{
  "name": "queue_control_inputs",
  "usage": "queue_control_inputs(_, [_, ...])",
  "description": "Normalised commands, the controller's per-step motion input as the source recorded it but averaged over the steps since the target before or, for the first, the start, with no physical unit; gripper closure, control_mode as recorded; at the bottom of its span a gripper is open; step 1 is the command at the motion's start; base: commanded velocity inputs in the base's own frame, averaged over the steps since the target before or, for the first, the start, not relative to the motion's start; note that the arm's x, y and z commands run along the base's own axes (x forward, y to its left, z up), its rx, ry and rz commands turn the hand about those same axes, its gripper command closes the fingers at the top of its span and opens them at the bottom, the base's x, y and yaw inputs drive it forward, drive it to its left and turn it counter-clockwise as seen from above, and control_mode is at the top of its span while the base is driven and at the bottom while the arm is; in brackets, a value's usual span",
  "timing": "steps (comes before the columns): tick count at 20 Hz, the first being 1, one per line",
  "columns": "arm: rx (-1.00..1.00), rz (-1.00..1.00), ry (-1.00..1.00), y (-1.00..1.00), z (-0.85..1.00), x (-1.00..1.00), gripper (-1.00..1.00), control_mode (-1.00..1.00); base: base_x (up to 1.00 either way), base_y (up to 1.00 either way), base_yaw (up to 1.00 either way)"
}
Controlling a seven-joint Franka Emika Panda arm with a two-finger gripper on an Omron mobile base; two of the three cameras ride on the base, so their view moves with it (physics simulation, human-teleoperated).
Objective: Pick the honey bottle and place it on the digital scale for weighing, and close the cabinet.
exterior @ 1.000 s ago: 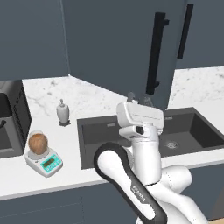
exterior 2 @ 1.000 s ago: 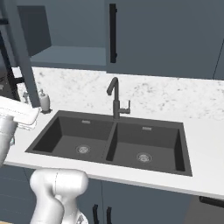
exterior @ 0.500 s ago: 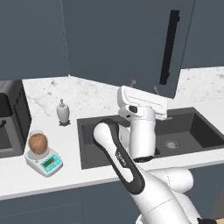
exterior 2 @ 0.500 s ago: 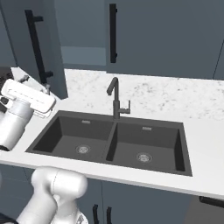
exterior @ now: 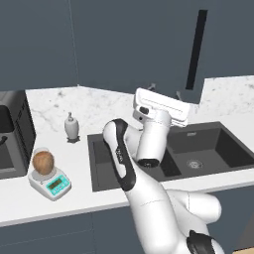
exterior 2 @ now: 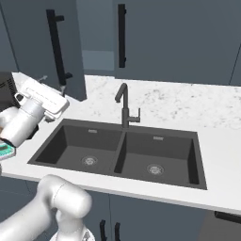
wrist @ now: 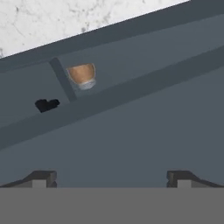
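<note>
The honey bottle (exterior: 43, 162), amber with a pale lid, stands on the white digital scale (exterior: 50, 182) at the counter's front left. My gripper (exterior: 164, 91) is open and holds nothing. It is raised over the sink, with its fingertips (wrist: 39, 177) close against the cabinet door (exterior 2: 35, 56), just below the long black handle (exterior 2: 57, 47). The door is ajar, and a strip of paler interior (exterior 2: 96, 59) shows beside it. Through that gap in the hand view a look-alike jar (wrist: 82, 75) stands on the inner shelf.
A white soap dispenser (exterior: 71, 126) stands at the back of the counter, near a large black appliance (exterior: 12, 134). The dark double sink (exterior 2: 122, 146) with its faucet (exterior 2: 124, 106) lies under my arm. A second cabinet door with a handle (exterior 2: 121, 35) is shut.
The cabinet door has swung a long way toward shut, and my hand has followed it up and back toward the wall. The bottle and scale have not moved.
</note>
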Motion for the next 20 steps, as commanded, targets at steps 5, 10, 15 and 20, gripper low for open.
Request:
queue_control_inputs(5, [0.00, -0.20, 0.06, 0.00, 0.18, 0.58, -1.00, -1.00, 0.00, 0.00, 0.00])
queue_control_inputs(10, [0.00, -0.13, 0.07, 0.00, 0.25, 0.36, -1.00, -1.00, 0.00, 0.00, 0.00])
queue_control_inputs(15, [0.00, -0.09, 0.06, 0.00, 0.20, 0.32, -1.00, -1.00, 0.00, 0.00, 0.00])
queue_control_inputs(20, [0.00, -0.07, 0.02, 0.00, 0.16, 0.33, -1.00, -1.00, 0.00, 0.00, 0.00])
